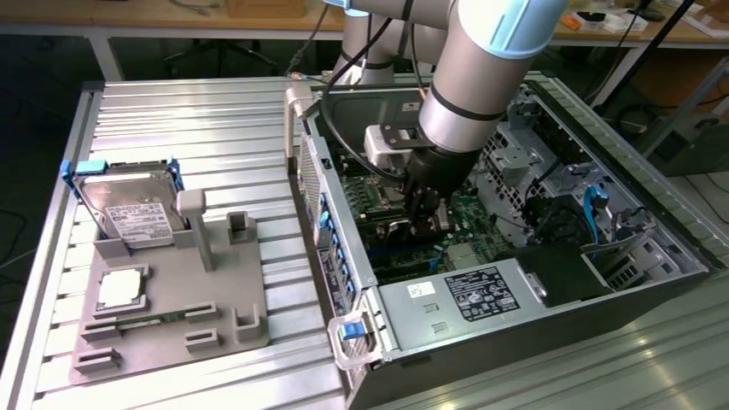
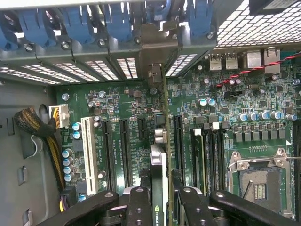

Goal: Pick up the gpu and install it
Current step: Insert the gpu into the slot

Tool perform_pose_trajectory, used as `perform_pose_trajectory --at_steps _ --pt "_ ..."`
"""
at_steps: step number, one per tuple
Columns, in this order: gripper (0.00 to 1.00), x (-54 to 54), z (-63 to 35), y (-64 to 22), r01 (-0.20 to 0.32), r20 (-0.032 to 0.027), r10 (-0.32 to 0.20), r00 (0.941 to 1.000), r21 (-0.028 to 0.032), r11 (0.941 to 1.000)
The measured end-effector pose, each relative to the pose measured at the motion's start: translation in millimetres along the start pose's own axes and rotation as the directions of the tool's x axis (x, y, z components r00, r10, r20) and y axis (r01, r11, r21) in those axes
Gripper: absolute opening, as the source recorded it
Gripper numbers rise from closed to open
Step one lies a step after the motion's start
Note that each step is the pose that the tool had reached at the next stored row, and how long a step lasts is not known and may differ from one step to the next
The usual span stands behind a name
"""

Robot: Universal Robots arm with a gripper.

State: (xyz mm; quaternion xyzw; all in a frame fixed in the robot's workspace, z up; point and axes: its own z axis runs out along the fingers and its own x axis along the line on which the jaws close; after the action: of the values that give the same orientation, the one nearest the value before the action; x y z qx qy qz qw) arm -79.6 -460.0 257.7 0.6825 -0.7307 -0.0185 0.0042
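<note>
The gpu (image 2: 159,165) is a thin dark card seen edge-on, with a small green logo near my fingers. My gripper (image 2: 162,193) is shut on it, one black finger (image 2: 139,207) on each side. The card stands upright over the green motherboard (image 2: 122,132), in line with a long black slot. Its pale metal end bracket (image 2: 157,44) lies against the case's rear slot openings. In the exterior view my gripper (image 1: 424,224) reaches down into the open computer case (image 1: 513,290), and the card is hidden below it.
Blue slot latches (image 2: 117,21) line the case's rear wall. A CPU socket (image 2: 256,181) and a braided cable bundle (image 2: 40,132) flank the slots. On the exterior view's left, a grey fixture plate (image 1: 171,320) holds a silver hard drive (image 1: 131,209) and a narrow green memory stick (image 1: 137,323).
</note>
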Motion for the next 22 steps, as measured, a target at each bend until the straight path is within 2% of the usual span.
perform_pose_trajectory --at_steps 9,22 --pt "0.27 -0.9 0.6 0.1 0.001 0.0004 -0.001 1.0 0.0001 1.0" --pt "0.27 -1.0 1.0 0.1 0.029 0.0001 -0.029 0.9996 -0.0003 0.9996"
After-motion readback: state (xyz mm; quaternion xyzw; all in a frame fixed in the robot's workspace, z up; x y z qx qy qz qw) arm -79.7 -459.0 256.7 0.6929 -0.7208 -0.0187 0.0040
